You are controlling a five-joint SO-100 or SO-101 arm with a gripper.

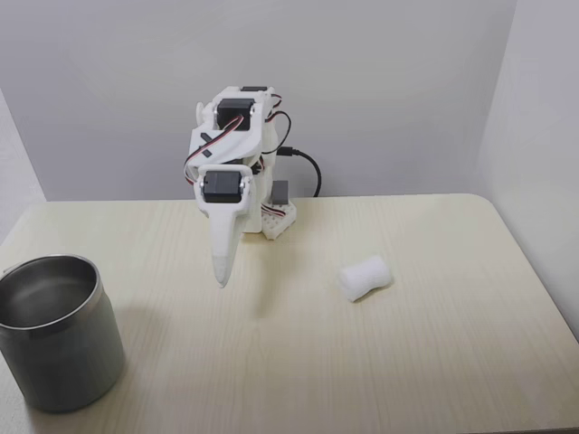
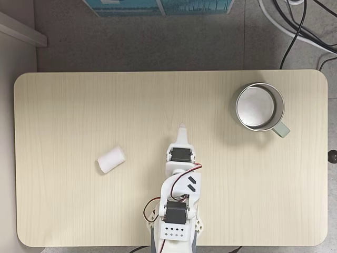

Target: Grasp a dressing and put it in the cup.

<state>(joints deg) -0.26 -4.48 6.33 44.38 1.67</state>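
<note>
Light wood-grain table point(image 1: 434, 362), rounded corners, set against plain grey walls. The white arm point(image 1: 233, 136) is mounted at the table's rear edge as one fixed view has it, folded up over its base point(image 1: 276, 217), with red and black wires looping along the joints. The gripper point(image 1: 220, 271) points down toward the tabletop, its tip above the surface and touching nothing; fingers pressed together into a single tapered point, no gap visible between them, nothing held. In the top-down fixed view the gripper point(image 2: 182, 128) reaches out from the base toward the table's middle. The dressing point(image 1: 365, 277) lies on its side on the bare table — a short white roll, slightly pinched at the waist — to the right of the gripper tip in the front-facing fixed view, apart from it. From above, the dressing point(image 2: 111, 159) is left of the arm, tilted diagonally, nothing touching it. The cup point(image 1: 56, 330) stands upright at the front left of the table in the front-facing view, brushed grey metal, straight-sided, interior empty. From above, the cup point(image 2: 259, 107) sits at the upper right, well apart from the dressing, with a pale green handle point(image 2: 281, 129) projecting from its lower right side — arm between the two. Black cables point(image 2: 300, 26) run across the grey floor beyond the table's edge.
</note>
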